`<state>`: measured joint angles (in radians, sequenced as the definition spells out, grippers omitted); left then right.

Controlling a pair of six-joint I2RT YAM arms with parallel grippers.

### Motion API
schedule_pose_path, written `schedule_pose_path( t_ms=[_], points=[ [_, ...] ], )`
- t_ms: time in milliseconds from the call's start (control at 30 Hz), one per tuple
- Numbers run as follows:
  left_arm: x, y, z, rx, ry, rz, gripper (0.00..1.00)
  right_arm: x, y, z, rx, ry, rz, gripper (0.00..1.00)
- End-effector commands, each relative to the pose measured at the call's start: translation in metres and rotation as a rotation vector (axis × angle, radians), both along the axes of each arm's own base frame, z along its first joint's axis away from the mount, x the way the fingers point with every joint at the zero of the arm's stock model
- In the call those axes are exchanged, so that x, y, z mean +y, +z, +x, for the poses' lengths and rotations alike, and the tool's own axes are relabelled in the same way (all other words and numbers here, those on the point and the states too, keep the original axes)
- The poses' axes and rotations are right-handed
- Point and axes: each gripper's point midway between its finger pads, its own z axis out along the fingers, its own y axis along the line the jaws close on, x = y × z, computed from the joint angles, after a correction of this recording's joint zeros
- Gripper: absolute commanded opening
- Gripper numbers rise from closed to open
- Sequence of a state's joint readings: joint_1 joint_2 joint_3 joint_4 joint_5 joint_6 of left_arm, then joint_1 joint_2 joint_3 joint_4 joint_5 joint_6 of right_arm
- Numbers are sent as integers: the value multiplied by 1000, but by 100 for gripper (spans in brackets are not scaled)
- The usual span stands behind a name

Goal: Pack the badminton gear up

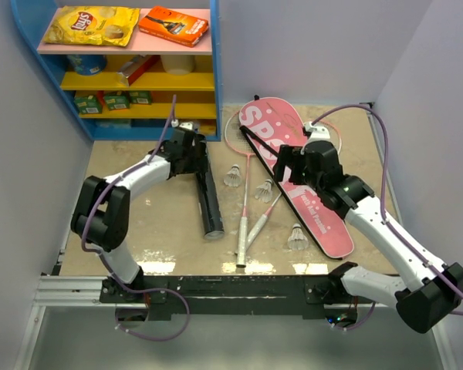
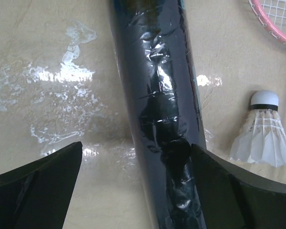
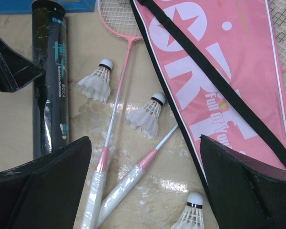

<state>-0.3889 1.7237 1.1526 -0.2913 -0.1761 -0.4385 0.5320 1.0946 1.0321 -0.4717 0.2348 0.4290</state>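
My left tool (image 2: 137, 155), fingers (image 2: 38, 183) spread wide, hangs astride the tube (image 2: 157, 86), whose long axis runs straight through the gap, crowding one finger; no grip yet.

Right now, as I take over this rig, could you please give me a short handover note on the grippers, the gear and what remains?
Left gripper: open, astride the black tube, not gripping it.
Right gripper: open, holding nothing, above the rackets beside the pink bag.
Gear: all of it lies loose on the table. The three shuttlecocks are between tube and bag, and one racket runs under the bag.
Done: nothing packed.
Left: everything, probably shuttlecocks into the tube, then rackets and tube into the bag.
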Motion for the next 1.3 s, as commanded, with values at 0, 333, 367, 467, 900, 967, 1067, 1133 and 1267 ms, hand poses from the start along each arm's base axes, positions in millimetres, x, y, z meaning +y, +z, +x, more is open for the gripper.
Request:
schedule_pose_path(
  t_ms=[0,333,367,467,900,967,1067,1133,1267],
  points=[
    [-16,25,24,-77,-1,-60,100,3,-3,-4,3,24,7,99],
    [-27,10,60,-57,-8,25,100,6,-21,-10,42,37,16,99],
    [-30,15,67,-67,-3,29,100,5,-22,-11,43,36,15,99],
    [-29,2,74,-26,11,71,100,3,-22,-12,42,31,11,99],
    [-20,-41,67,67,44,136,91,3,-34,-15,70,36,4,99],
    [-19,-47,64,78,42,142,83,3,-36,-15,75,34,1,99],
    [-16,-53,58,92,43,160,75,3,-38,-15,81,33,0,99],
    [-14,-57,54,100,41,170,63,3,-39,-15,86,35,0,99],
    [-12,-59,47,104,45,185,30,5,-43,-16,95,39,0,99]
  ],
)
